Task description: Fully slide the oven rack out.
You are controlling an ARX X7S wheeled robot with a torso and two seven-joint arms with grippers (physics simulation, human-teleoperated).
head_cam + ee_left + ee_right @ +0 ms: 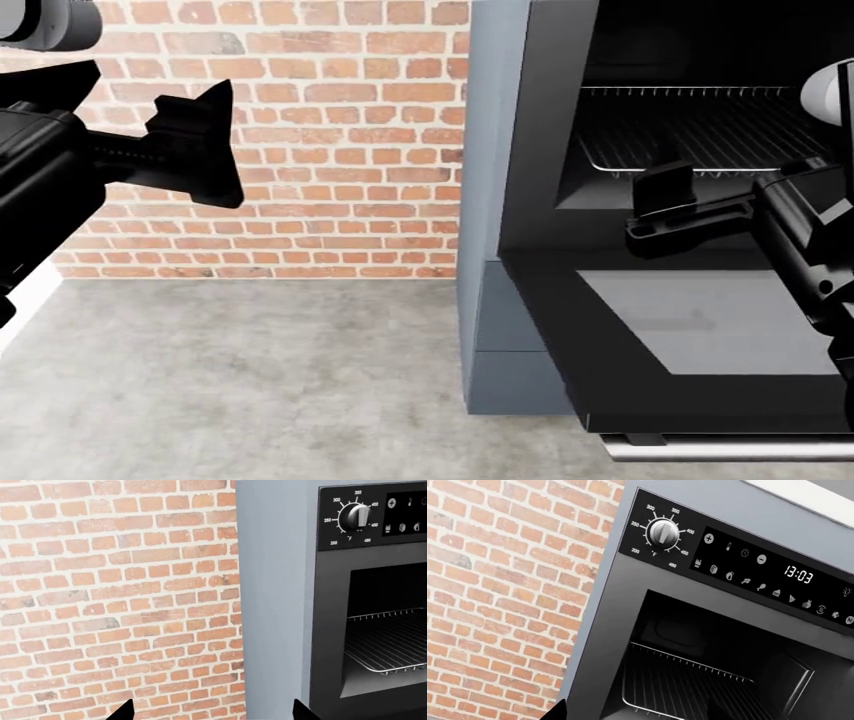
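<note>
The oven point(527, 150) stands open, and its black glass door point(694, 330) lies flat toward me. The oven rack point(707, 130), a silver wire grid, sits inside the black cavity with its front edge near the opening. It also shows in the left wrist view point(390, 640) and the right wrist view point(680, 685). My right gripper point(674, 205) hovers above the door just in front of the rack's front edge, open and empty; both fingertips show in its wrist view. My left gripper point(200, 150) is open and empty, off to the left in front of the brick wall, with its fingertips point(123, 711) wide apart.
A brick wall point(307, 130) lies left of the blue-grey oven casing point(481, 200). The control panel has a temperature knob point(662, 532) and a clock display point(798, 573). The steel door handle point(721, 447) is at the door's near edge. The floor point(240, 380) is grey concrete.
</note>
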